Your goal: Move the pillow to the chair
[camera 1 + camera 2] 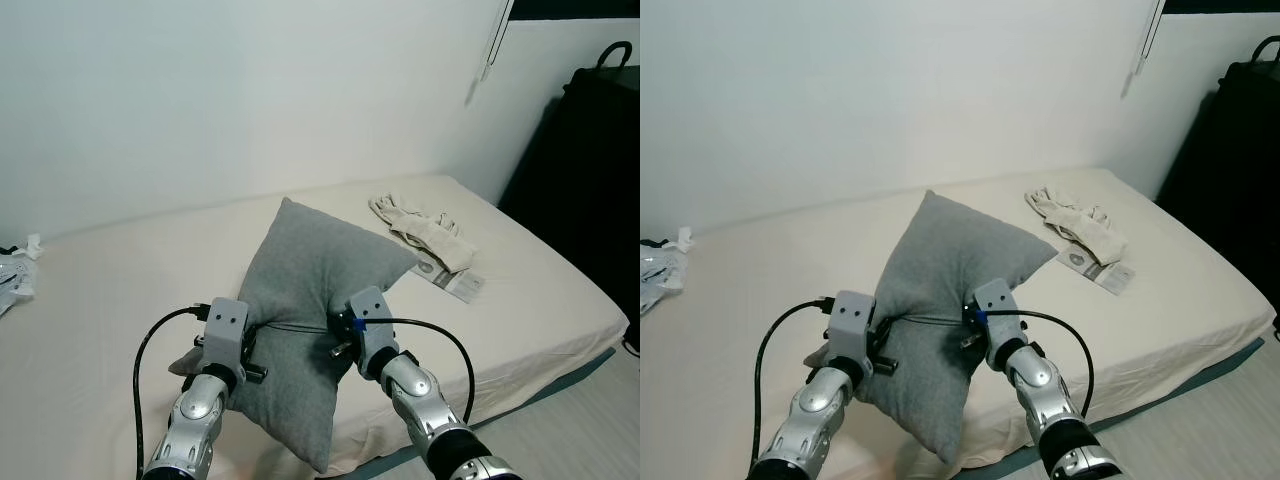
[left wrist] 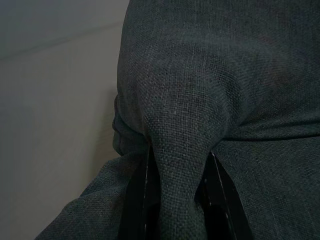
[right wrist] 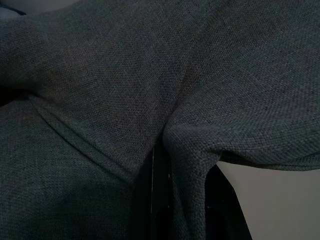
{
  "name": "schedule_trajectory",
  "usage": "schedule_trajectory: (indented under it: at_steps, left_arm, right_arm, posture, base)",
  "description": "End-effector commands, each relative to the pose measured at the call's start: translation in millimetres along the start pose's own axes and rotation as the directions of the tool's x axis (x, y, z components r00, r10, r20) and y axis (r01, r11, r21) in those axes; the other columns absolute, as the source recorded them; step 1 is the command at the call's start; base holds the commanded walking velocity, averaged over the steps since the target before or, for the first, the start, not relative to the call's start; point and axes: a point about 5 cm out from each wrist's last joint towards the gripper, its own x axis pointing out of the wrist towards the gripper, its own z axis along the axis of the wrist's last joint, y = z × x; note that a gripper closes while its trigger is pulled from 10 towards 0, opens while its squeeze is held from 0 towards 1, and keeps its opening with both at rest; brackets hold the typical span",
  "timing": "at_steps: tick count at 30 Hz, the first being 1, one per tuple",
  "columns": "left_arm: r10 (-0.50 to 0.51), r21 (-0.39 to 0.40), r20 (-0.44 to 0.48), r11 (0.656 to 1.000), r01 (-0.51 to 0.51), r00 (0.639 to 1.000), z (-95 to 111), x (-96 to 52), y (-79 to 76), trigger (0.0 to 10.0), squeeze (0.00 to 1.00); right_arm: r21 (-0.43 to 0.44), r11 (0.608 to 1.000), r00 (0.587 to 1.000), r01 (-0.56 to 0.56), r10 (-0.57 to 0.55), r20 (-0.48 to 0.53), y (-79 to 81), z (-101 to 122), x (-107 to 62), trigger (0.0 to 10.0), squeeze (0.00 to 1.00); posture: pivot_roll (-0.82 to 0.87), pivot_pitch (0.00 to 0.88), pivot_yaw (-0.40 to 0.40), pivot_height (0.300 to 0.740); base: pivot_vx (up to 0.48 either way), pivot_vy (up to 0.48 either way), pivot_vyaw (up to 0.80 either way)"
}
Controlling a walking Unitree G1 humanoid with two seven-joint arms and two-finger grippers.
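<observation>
Here the grey pillow (image 1: 315, 290) is held tilted above the cream bed (image 1: 520, 300), near its front edge. The left pincer (image 2: 176, 200) is clenched on a fold of its left side, and the right pincer (image 3: 182, 200) pinches a fold on its right. Pale cloths (image 1: 420, 228) lie further back.

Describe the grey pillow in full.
The pillow is square, covered in grey woven fabric, plump but creased across its middle. It is held tilted above the cream bed, one corner up towards the wall, another hanging past the bed's near edge. The left gripper and right gripper each pinch a fold of its cloth, one at either side.
</observation>
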Motion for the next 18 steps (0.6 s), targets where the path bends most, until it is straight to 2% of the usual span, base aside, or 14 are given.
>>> schedule_trajectory:
  at_steps: [1,18]
  left_arm:
    - [0.141,-0.004,0.077,0.99,-0.141,0.987,14.3,0.2,29.4,10.0,0.0]
    - [0.152,-0.016,0.078,0.988,-0.151,0.985,14.7,0.9,33.2,10.0,0.0]
  right_arm:
    - [0.004,0.999,0.998,0.043,-0.043,-0.048,-11.3,-11.4,-8.1,10.0,0.0]
    - [0.014,0.998,0.998,0.059,-0.059,-0.035,-13.7,-11.3,-9.8,10.0,0.0]
  posture:
    - [0.0,0.044,-0.091,0.74]
    - [-0.01,0.047,-0.075,0.74]
  base:
    - [0.0,0.0,0.0]
    - [0.0,0.0,0.0]
